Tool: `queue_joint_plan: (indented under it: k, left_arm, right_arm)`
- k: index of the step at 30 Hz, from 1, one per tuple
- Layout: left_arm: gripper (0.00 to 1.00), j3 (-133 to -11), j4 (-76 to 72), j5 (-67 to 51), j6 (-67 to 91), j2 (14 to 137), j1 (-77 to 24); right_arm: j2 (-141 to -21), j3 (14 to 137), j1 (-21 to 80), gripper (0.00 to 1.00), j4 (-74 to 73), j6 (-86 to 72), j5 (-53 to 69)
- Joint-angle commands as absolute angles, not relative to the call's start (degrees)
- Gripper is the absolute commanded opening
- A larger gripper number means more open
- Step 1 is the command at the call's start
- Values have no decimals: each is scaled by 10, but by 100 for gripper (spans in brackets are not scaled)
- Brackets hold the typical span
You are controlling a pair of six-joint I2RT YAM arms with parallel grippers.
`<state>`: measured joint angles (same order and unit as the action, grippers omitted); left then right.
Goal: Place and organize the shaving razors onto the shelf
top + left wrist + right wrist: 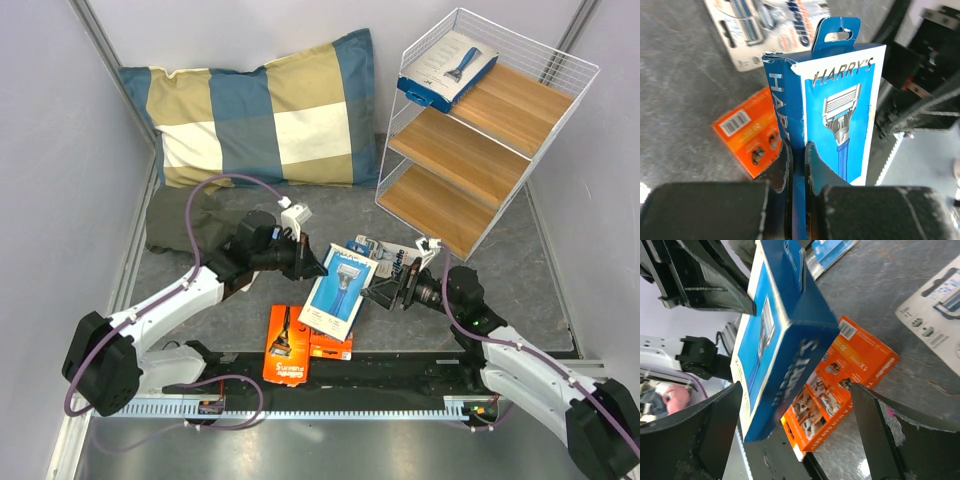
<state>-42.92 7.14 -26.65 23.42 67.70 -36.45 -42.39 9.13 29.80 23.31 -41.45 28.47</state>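
Note:
My left gripper is shut on the edge of a blue Harry's razor box and holds it tilted above the mat; in the left wrist view the fingers clamp its spine. My right gripper is open, its jaws wide, facing the box from the right without touching it. Two orange cards lie on the mat below the box. One blister pack lies between the grippers, another under the left gripper. A second blue box lies on the top board of the shelf.
A blue-and-tan checked pillow leans at the back left. A dark green cloth lies below it. A black-and-grey rail runs along the near edge. White walls close in both sides.

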Motion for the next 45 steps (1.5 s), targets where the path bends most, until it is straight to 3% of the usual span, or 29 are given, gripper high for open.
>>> queue_joint_plan:
  k: [1,10,17,20,21,26,27,30,45]
  left_arm:
    - [2,-419,16,-352,220,650,-364]
    - [2,-413,-19,-392,231,663,-381]
    - [4,-417,-23,-384,234,669,-387]
    - [11,-419,-12,-361,228,663,-387]
    - [17,-420,-4,-355,224,661,-387]
    - [64,-433,39,-291,202,646,-386]
    - [68,-434,49,-280,203,640,-386]
    - [74,-458,66,-239,219,631,-386]
    - [79,-510,127,-149,271,570,-385]
  right_arm:
    - [-453,72,301,98,398,-464,325]
    - [-495,70,301,84,458,-487,352]
    - [-509,70,301,55,462,-485,364]
    - [-507,67,301,45,461,-483,366]
    - [-508,66,301,43,460,-483,366]
    - [-508,70,301,35,455,-475,366]
    - [-508,72,301,35,451,-473,366]
    - [-512,81,301,34,440,-465,363]
    - [-476,123,300,27,389,-475,259]
